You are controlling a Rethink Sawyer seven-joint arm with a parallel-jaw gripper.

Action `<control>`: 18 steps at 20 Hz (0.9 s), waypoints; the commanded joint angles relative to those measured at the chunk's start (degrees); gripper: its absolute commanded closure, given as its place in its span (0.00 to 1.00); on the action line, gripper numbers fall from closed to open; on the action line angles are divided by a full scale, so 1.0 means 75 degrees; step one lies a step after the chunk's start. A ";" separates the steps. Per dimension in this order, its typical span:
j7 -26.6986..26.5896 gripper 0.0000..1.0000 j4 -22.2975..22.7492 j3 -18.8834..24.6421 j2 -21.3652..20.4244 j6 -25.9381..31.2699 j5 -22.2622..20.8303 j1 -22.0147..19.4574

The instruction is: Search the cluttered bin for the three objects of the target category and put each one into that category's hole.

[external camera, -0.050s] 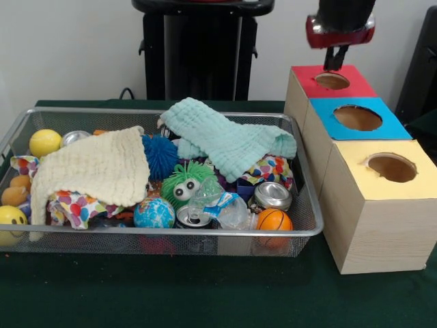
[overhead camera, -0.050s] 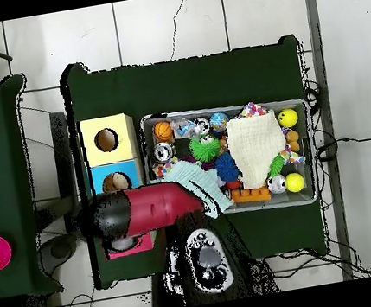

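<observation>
Front view: wire mesh bin (external camera, -0.050s: 41, 109) on dark green table (external camera, -0.050s: 205, 294), filled with mixed items; which category is the target cannot be told from the pictures. Contents, left to right: yellow ball (external camera, -0.050s: 45, 142) at the far left corner; smiley ball (external camera, -0.050s: 11, 217) at the near left; cream cloth (external camera, -0.050s: 95, 167) draped over a patterned cloth (external camera, -0.050s: 75, 205); blue spiky ball (external camera, -0.050s: 161, 154) just beside the cream cloth; green fuzzy toy with eyes (external camera, -0.050s: 184, 183) at centre; globe ball (external camera, -0.050s: 154, 214) near the front wall; crushed can (external camera, -0.050s: 194, 217) beside it; clear plastic bottle (external camera, -0.050s: 225, 205); second can (external camera, -0.050s: 273, 195); small basketball (external camera, -0.050s: 274, 220) at the near right corner; mint cloth (external camera, -0.050s: 229, 140) lying across the far right part.

Beside the bin, at its right: three wooden boxes in a row, each with a round hole; red-topped box (external camera, -0.050s: 304, 85) farthest, blue-topped box (external camera, -0.050s: 328, 113) in the middle, yellow-topped box (external camera, -0.050s: 355, 171) nearest.

Gripper (external camera, -0.050s: 334, 61) hangs directly above the red-topped box's hole; nothing seen in it; its pincer is clenched.

Overhead view: red arm (overhead camera, -0.050s: 159, 207) covers the red-topped box.
</observation>
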 commanded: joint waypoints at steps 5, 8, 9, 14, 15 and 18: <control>0.2854 1.00 0.0929 -0.1165 -0.2576 0.1577 0.0549 0.1337; 0.2921 1.00 0.0906 -0.1460 -0.2921 0.1712 0.0488 0.1649; 0.2740 1.00 0.0944 -0.1454 -0.2848 0.1568 0.0559 0.1574; 0.1627 1.00 0.1117 -0.1152 -0.2163 0.0636 0.0831 0.0967; 0.1396 1.00 0.1088 -0.1054 -0.1964 0.0467 0.0835 0.0802; 0.0857 1.00 0.0846 -0.0728 -0.1377 -0.0052 0.0680 0.0408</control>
